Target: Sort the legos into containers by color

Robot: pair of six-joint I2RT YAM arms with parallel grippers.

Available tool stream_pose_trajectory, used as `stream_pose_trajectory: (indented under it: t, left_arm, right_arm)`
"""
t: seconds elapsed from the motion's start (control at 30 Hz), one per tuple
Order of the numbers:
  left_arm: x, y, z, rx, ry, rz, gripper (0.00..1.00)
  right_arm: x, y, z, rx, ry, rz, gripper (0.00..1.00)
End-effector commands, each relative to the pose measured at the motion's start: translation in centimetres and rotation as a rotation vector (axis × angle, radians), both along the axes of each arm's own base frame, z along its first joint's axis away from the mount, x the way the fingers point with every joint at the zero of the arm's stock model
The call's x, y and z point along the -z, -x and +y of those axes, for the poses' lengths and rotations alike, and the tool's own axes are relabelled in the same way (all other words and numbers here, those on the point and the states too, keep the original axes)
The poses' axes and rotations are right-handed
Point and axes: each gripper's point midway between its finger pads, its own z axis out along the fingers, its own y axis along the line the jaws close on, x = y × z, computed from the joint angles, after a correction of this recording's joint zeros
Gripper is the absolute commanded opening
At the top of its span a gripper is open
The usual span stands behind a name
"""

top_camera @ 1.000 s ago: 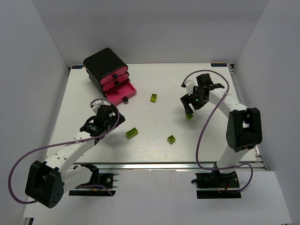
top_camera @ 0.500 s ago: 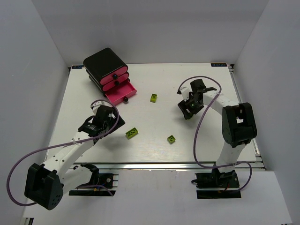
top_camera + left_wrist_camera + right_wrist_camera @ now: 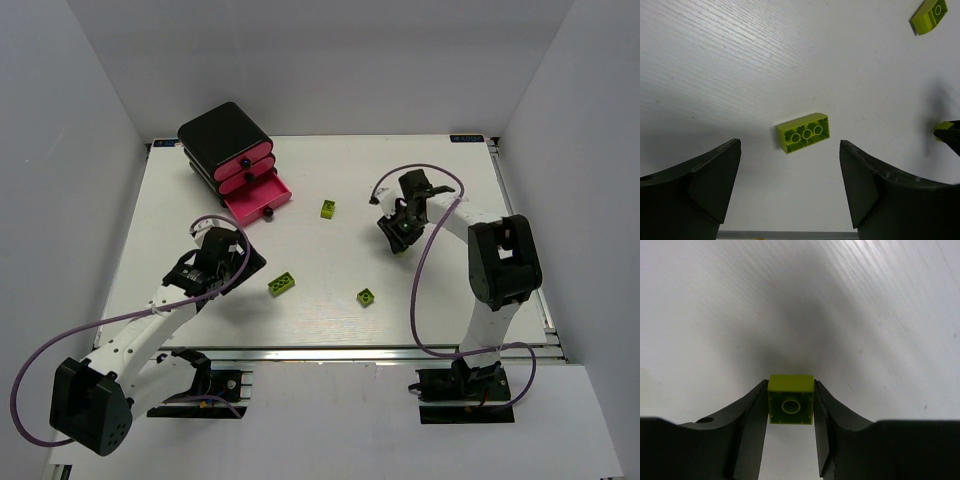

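**Right gripper pinches a lime brick; left gripper gapes over another**

The right gripper has its two fingers closed tight against the sides of a small lime brick. The brick's hollow underside faces the wrist camera, and beyond it there is only the white table with a soft shadow. From above, this gripper sits over the right half of the table.

The left gripper is spread wide and holds nothing. A long lime brick lies on the table just ahead of the gap between its fingers, touching neither one. In the top view this gripper is just left of that brick.

Between the two grippers lie a green brick, nearer the arm bases, and another lime brick, farther out.

Beyond the left gripper stands the black cabinet. Its lowest pink drawer is pulled open and the two drawers above it are closed.
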Motion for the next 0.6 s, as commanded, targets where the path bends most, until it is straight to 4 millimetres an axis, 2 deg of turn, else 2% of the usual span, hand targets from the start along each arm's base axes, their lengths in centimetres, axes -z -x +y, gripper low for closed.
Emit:
stream_pose_trajectory:
  t: [0.0, 0.03, 0.1, 0.13, 0.17, 0.2, 0.23, 0.27, 0.3, 0.33, 0.37, 0.4, 0.43, 0.47, 0.5, 0.53, 0.57]
  left_arm:
    - [0.2, 0.6, -0.2, -0.007, 0.03, 0.022, 0.89]
    - [0.5, 0.8, -0.2, -0.009, 0.035, 0.03, 0.89]
    - [0.9, 1.1, -0.3, -0.024, 0.058, 0.047, 0.88]
    - [1.4, 1.5, -0.3, -0.029, 0.061, 0.058, 0.88]
    - [1.5, 1.6, -0.3, -0.031, 0.072, 0.059, 0.87]
    - [1.6, 1.7, -0.4, -0.039, 0.082, 0.064, 0.87]
    - [1.6, 1.9, -0.4, -0.039, 0.086, 0.066, 0.87]
    - [1.4, 2.0, -0.3, -0.042, 0.089, 0.066, 0.86]
    - [1.3, 2.1, -0.3, -0.045, 0.09, 0.065, 0.86]
    - [0.9, 2.0, -0.2, -0.05, 0.09, 0.057, 0.86]
    - [0.9, 2.2, -0.1, -0.053, 0.087, 0.064, 0.86]
    - [0.6, 2.2, -0.1, -0.059, 0.092, 0.061, 0.86]
    - [0.4, 2.2, -0.1, -0.062, 0.098, 0.058, 0.86]
    - [0.4, 2.3, -0.1, -0.064, 0.102, 0.061, 0.86]
    - [0.2, 2.4, -0.1, -0.067, 0.108, 0.059, 0.86]
    - [0.1, 2.5, -0.1, -0.07, 0.113, 0.059, 0.86]
    - [0.0, 2.8, 0.0, -0.073, 0.114, 0.064, 0.86]
  right_arm:
    - [-3.8, 0.0, 4.5, -0.178, -0.162, -0.02, 0.0]
    - [-5.8, -1.5, 5.9, -0.213, -0.196, -0.071, 0.0]
    - [-7.3, -1.8, 10.0, -0.326, -0.274, -0.096, 0.0]
    - [-9.9, -3.8, 11.8, -0.359, -0.313, -0.179, 0.0]
    - [-10.9, -4.0, 14.1, -0.403, -0.342, -0.207, 0.0]
    - [-10.7, -4.5, 16.5, -0.437, -0.367, -0.212, 0.0]
    - [-11.7, -5.5, 18.3, -0.435, -0.406, -0.245, 0.0]
    - [-13.0, -6.5, 21.8, -0.465, -0.446, -0.285, 0.0]
    - [-13.7, -7.4, 23.3, -0.456, -0.481, -0.306, 0.0]
    - [-17.1, -9.1, 25.6, -0.426, -0.554, -0.378, 0.0]
    - [-17.5, -8.8, 27.9, -0.424, -0.589, -0.384, 0.0]
    - [-16.0, -9.8, 29.2, -0.39, -0.597, -0.375, 0.0]
    - [-17.3, -10.9, 30.6, -0.337, -0.658, -0.407, 0.0]
    - [-18.2, -10.4, 32.8, -0.337, -0.696, -0.431, 0.0]
    - [-17.4, -11.1, 33.6, -0.299, -0.7, -0.448, 0.0]
    - [-17.6, -11.4, 34.3, -0.281, -0.719, -0.475, 0.0]
    - [-18.8, -11.1, 36.2, -0.273, -0.773, -0.529, 0.0]
